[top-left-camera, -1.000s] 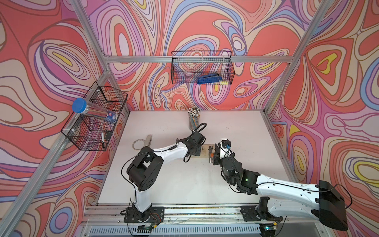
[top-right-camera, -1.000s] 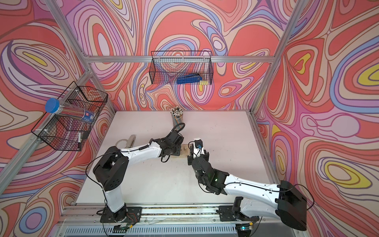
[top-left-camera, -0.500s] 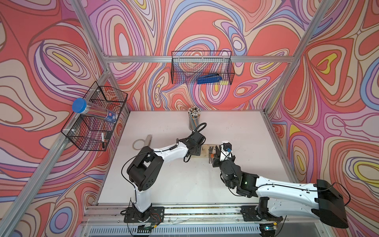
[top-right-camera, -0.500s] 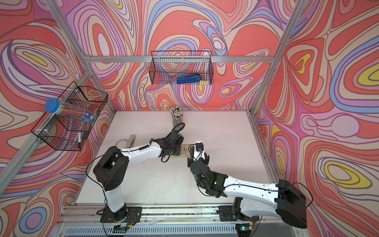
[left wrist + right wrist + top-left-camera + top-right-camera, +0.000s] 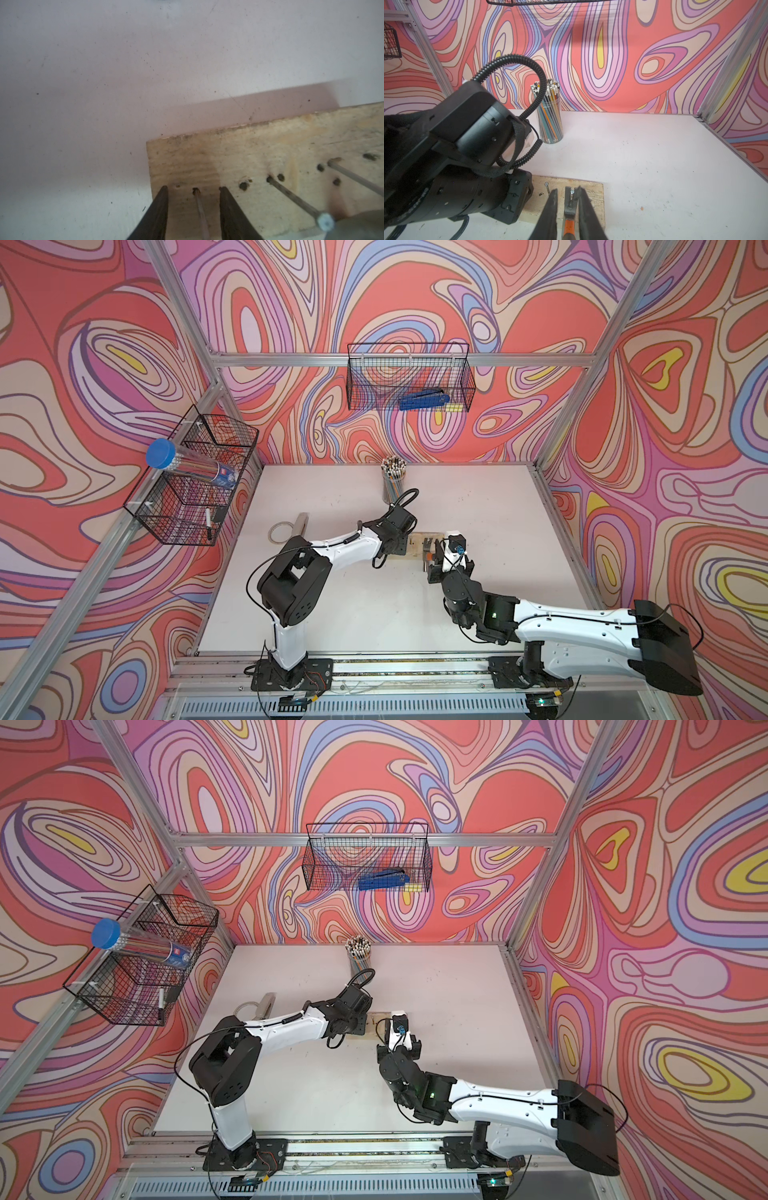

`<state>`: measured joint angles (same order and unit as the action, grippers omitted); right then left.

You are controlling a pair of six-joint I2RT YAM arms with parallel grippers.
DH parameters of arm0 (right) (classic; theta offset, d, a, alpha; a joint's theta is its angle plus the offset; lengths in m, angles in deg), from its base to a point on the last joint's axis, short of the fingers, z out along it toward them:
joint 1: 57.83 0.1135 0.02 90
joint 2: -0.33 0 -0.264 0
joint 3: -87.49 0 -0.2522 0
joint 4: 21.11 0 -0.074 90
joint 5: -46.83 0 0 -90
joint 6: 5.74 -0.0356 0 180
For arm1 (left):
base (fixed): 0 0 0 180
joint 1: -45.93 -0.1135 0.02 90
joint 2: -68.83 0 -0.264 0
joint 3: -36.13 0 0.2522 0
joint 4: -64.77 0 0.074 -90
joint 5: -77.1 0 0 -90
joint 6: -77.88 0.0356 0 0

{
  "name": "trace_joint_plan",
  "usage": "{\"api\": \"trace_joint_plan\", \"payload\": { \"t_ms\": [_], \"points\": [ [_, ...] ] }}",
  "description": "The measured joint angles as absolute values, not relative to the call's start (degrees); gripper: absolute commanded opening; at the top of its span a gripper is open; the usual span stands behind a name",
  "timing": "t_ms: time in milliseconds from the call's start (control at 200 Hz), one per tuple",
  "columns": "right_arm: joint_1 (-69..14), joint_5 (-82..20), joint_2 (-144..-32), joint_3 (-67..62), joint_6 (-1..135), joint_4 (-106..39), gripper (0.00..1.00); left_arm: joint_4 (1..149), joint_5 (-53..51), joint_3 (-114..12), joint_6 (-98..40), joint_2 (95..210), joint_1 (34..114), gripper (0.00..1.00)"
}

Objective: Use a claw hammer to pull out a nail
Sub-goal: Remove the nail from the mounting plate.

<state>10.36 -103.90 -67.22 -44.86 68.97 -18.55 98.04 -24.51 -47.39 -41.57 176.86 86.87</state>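
One nail (image 5: 572, 192), still rooted in the wooden board (image 5: 593, 193), sits hooked in the claw hammer (image 5: 570, 204) gripped tight by the right hand (image 5: 566, 189), while the half-parted left hand (image 5: 194, 188) rests on the board's end; levering it free remains.

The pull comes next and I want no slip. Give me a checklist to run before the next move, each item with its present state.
1. Grip: right gripper shut on the claw hammer: ok.
2. Head of the nail sits in the claw's slot: ok.
3. Brace: left gripper over the wooden board, jaws apart astride a second nail: ok.
4. Brace actually pressing the board down: cannot tell.
5. The pencil cup stands apart from the board: ok.
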Motion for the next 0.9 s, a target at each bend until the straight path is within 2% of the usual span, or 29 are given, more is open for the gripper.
{"api": "trace_joint_plan", "payload": {
  "t_ms": [391,901],
  "points": [
    [11.91,-104.52,-65.67,-44.70,67.81,-22.27,0.00,98.01,-24.53,-47.37,-41.77,176.86,86.87,0.41],
    [11.91,-101.30,-66.17,-44.68,83.53,-16.54,0.00,97.16,-24.67,-47.21,-41.94,176.88,86.87,0.41]
  ]
}}
